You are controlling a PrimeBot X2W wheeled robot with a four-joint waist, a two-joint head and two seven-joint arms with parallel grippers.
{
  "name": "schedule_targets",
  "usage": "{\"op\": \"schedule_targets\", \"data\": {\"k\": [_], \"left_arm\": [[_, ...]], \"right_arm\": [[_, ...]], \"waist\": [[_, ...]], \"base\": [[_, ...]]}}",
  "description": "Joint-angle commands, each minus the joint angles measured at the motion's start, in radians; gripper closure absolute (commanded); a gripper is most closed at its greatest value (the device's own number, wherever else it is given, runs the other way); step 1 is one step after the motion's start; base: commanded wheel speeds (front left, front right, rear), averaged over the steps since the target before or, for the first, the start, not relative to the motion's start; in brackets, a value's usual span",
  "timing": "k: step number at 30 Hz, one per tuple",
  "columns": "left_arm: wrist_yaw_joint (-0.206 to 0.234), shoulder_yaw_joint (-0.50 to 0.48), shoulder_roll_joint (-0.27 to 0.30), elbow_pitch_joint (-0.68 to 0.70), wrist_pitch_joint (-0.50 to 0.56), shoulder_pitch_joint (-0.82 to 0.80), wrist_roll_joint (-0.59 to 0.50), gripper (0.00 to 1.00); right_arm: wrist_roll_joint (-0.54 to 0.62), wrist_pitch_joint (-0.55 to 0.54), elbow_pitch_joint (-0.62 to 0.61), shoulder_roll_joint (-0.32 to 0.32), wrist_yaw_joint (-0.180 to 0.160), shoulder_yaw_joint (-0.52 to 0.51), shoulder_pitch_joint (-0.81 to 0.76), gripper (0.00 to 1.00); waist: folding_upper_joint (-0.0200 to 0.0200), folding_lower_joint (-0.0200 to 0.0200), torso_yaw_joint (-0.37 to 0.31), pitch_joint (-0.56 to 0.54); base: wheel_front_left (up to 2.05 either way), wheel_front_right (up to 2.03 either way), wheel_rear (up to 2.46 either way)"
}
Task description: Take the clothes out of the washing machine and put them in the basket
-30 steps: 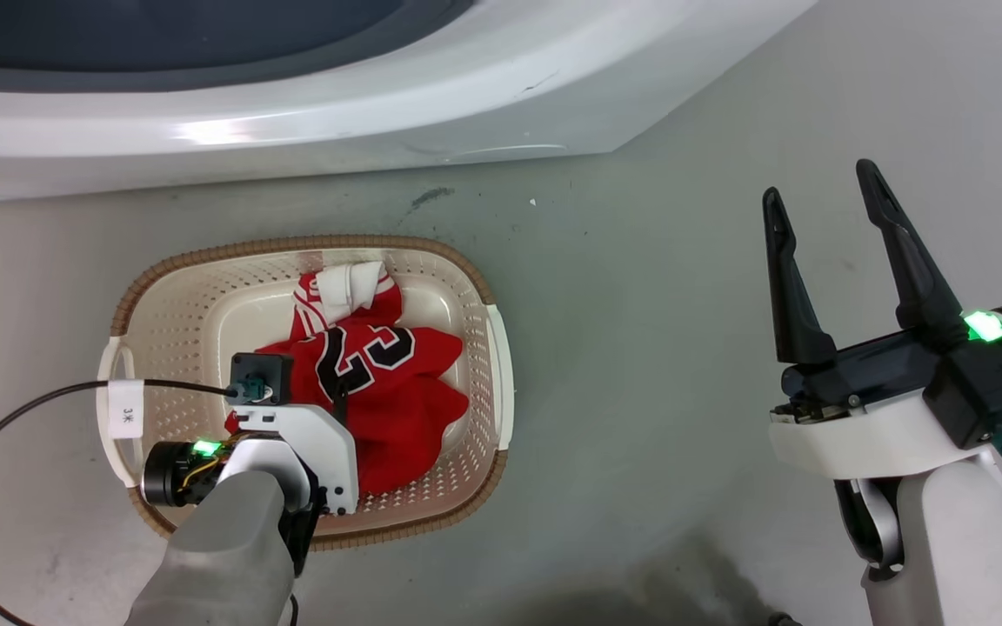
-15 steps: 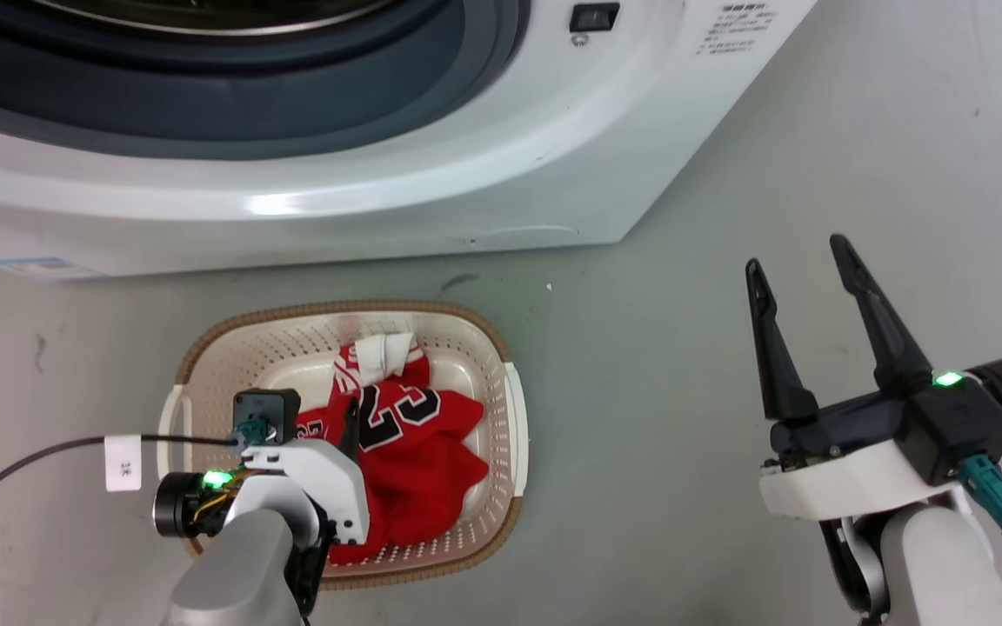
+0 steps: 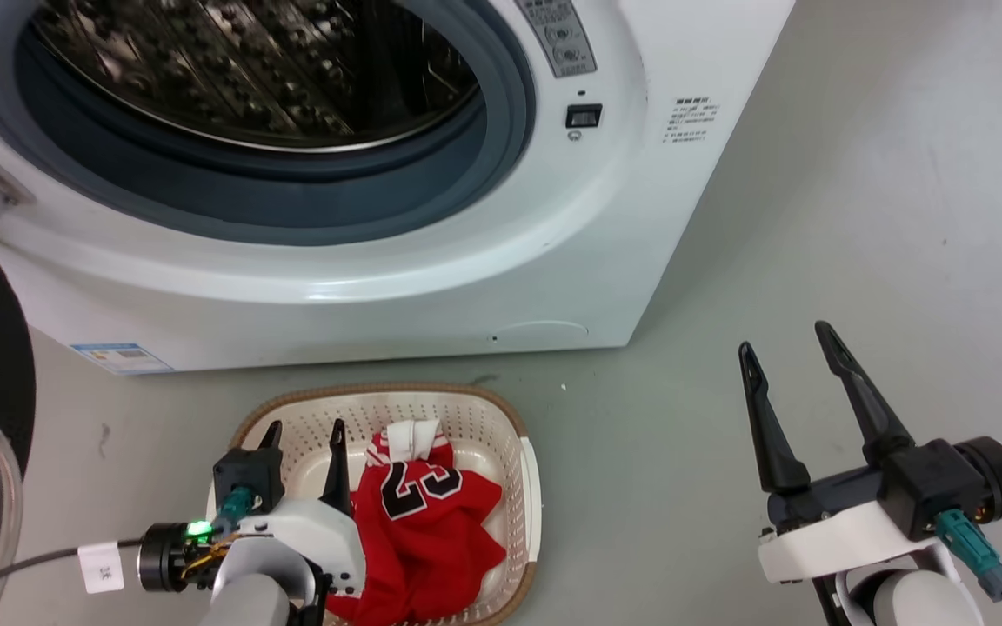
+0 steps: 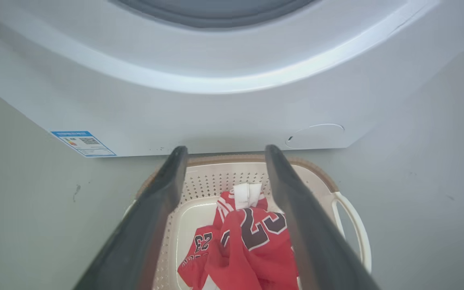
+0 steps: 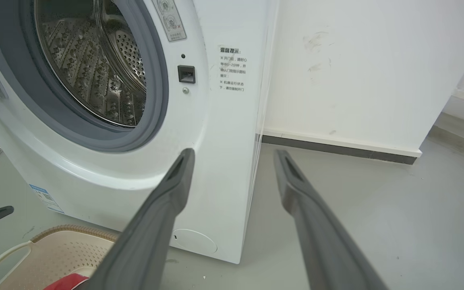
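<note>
Red clothes (image 3: 431, 530) heaped in the cream basket (image 3: 466, 396), on the floor (image 3: 858, 174) just before the washing machine (image 3: 553, 261). Left gripper (image 3: 306, 428) above basket, fingers spread, empty. Right gripper (image 3: 784, 339) wide apart, empty, over floor. Left wrist: jersey's 23 seen between the fingers. Right wrist: steel drum (image 5: 95, 80) ahead, basket corner lower left.

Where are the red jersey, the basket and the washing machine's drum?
red jersey (image 3: 436, 543): head view, on the red cloth below the number 23.
basket (image 3: 475, 417): head view, on its perforated far wall.
drum (image 5: 91, 80): right wrist view, on its perforated steel wall.
</note>
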State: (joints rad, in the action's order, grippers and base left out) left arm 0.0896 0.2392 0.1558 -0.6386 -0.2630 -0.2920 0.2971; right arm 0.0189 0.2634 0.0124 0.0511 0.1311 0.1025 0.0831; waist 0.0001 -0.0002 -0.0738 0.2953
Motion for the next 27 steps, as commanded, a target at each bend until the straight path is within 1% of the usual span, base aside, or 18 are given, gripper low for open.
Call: {"op": "schedule_targets", "data": {"k": [1,9,15,16,20,27], "left_arm": [[0.006,-0.018,-0.006,0.033,-0.002,0.026,-0.021,0.00],[0.006,-0.123,-0.048,0.234,-0.002,0.153,-0.128,0.00],[0.005,-0.186,-0.074,0.367,-0.002,0.234,-0.173,0.00],[0.005,-0.186,-0.074,0.367,-0.002,0.234,-0.173,0.00],[0.000,-0.208,-0.088,0.445,-0.003,0.279,-0.201,0.00],[-0.002,-0.219,-0.099,0.551,-0.003,0.344,-0.235,0.00]], "right_arm": [[0.004,0.002,0.003,-0.002,-0.001,-0.004,-0.016,0.00],[0.004,0.002,0.014,-0.002,-0.001,-0.012,-0.068,0.00],[0.004,0.002,0.018,-0.002,-0.001,-0.016,-0.099,0.00],[0.004,0.002,0.018,-0.002,-0.001,-0.016,-0.099,0.00],[0.006,0.002,0.021,-0.002,-0.001,-0.021,-0.119,0.00],[0.003,0.002,0.018,-0.002,-0.001,-0.029,-0.153,0.00]], "waist": [[-0.0001,0.0002,0.012,-0.040],[-0.0001,0.0002,0.031,-0.120],[-0.0001,0.0002,0.038,-0.172],[-0.0001,0.0002,0.038,-0.172],[-0.0001,0.0002,0.043,-0.206],[-0.0001,0.0002,0.047,-0.258]], "base": [[0.00,0.00,0.00],[0.00,0.00,0.00],[0.00,0.00,0.00],[0.00,0.00,0.00],[0.00,0.00,0.00],[0.00,0.00,0.00]]}}
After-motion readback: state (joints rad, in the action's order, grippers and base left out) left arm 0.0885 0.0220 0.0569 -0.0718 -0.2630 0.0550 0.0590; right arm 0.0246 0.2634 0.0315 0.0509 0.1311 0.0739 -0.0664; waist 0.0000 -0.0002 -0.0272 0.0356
